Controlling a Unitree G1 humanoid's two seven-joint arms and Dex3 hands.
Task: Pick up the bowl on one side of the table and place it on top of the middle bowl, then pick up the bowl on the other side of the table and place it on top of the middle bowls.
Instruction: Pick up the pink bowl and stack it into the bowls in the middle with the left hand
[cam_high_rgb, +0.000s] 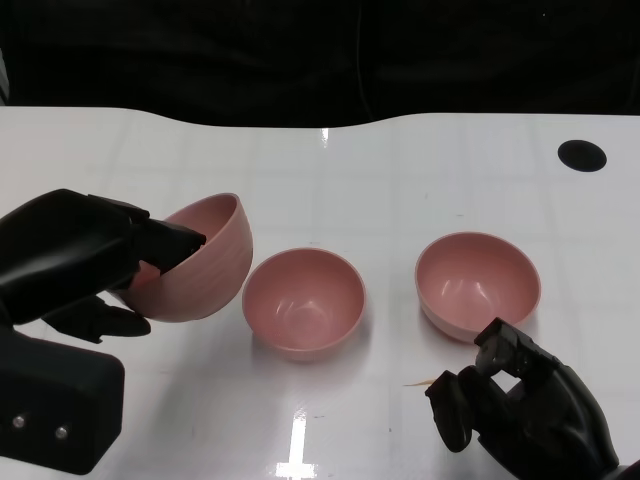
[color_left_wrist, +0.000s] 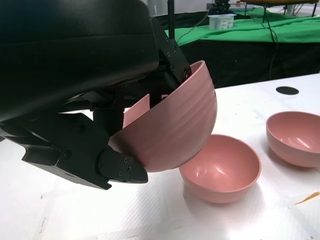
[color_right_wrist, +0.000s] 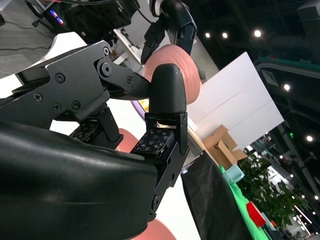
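Observation:
My left hand (cam_high_rgb: 75, 265) grips the left pink bowl (cam_high_rgb: 205, 265) by its rim and holds it tilted above the table, just left of the middle bowl (cam_high_rgb: 303, 300). The left wrist view shows this held bowl (color_left_wrist: 175, 130) overlapping the left edge of the middle bowl (color_left_wrist: 222, 167). The right pink bowl (cam_high_rgb: 478, 283) stands upright on the table. Just in front of it is my right hand (cam_high_rgb: 520, 410), fingers loosely bent and apart, holding nothing. In the right wrist view the raised bowl (color_right_wrist: 192, 75) shows beyond my right fingers (color_right_wrist: 167, 95).
The white table (cam_high_rgb: 400, 180) ends at a dark backdrop at the far side. A black round spot (cam_high_rgb: 582, 155) lies at its far right. A small orange sliver (cam_high_rgb: 420, 382) lies near my right hand.

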